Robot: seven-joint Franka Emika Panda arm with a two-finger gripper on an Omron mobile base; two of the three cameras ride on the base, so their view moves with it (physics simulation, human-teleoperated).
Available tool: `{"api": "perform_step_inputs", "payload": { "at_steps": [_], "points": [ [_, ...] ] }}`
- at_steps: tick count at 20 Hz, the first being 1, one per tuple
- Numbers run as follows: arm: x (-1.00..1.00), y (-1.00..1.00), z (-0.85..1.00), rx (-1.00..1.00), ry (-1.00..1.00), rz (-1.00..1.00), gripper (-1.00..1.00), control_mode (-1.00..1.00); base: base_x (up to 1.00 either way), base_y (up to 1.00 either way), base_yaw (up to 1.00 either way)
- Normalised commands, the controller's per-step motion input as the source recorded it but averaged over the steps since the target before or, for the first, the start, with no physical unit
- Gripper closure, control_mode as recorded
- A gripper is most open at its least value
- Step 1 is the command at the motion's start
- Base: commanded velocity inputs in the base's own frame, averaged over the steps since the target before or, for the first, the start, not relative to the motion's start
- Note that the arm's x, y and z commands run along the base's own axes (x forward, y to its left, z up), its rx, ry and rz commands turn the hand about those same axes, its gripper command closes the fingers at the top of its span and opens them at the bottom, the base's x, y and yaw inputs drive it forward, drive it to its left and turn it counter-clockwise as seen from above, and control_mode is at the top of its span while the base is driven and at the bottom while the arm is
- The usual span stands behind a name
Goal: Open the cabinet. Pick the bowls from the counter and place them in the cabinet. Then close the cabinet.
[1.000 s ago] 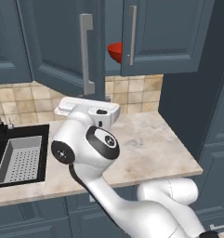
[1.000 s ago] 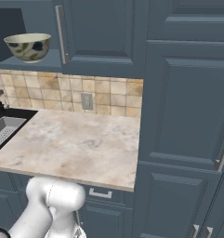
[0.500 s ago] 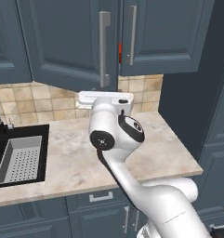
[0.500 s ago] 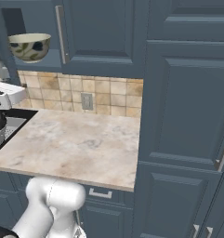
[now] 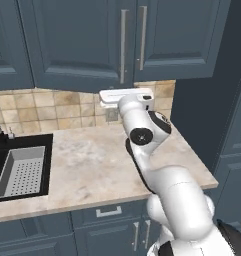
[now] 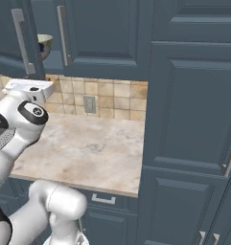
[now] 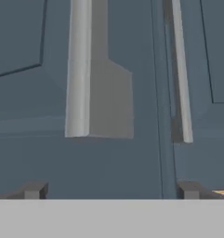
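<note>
The cabinet [image 5: 82, 45] hangs above the counter [image 5: 92, 165], its left door almost shut against the right one. A narrow gap between the doors still shows in the right base view, with a cream-white bowl [image 6: 44, 45] on the inner shelf behind it. My hand [image 5: 126, 95] is raised just below the doors' lower edge, near the left door's bar handle [image 5: 123, 46]. In the hand view my gripper [image 7: 112, 190] is open and empty, its fingertips [image 7: 34, 189] wide apart, facing both silver handles [image 7: 78, 69] up close.
A black sink [image 5: 17, 170] with a perforated tray is set into the counter's left end. A tiled backsplash [image 6: 112, 95] with an outlet runs behind. Tall dark cupboards [image 6: 193, 95] close off the right side, and drawers [image 5: 109, 212] sit under the counter.
The left cabinet door has swung from wide open to nearly shut. My arm swept rightwards with it. The inside of the cabinet is now mostly covered.
</note>
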Motion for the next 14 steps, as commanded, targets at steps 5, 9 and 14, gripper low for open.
{"api": "perform_step_inputs", "payload": {
  "at_steps": [5, 9, 14],
  "points": [
    [0.84, -0.04, 0.0, 0.0, -0.01, -0.18, -1.0, -1.0, 0.0, 0.0, 0.0],
    [0.8, -0.02, 0.0, 0.0, 0.0, -0.22, -1.0, -1.0, 0.0, 0.0, 0.0],
    [0.76, 0.0, 0.0, 0.0, 0.0, -0.28, -1.0, -1.0, 0.0, 0.0, 0.0]
  ]
}}
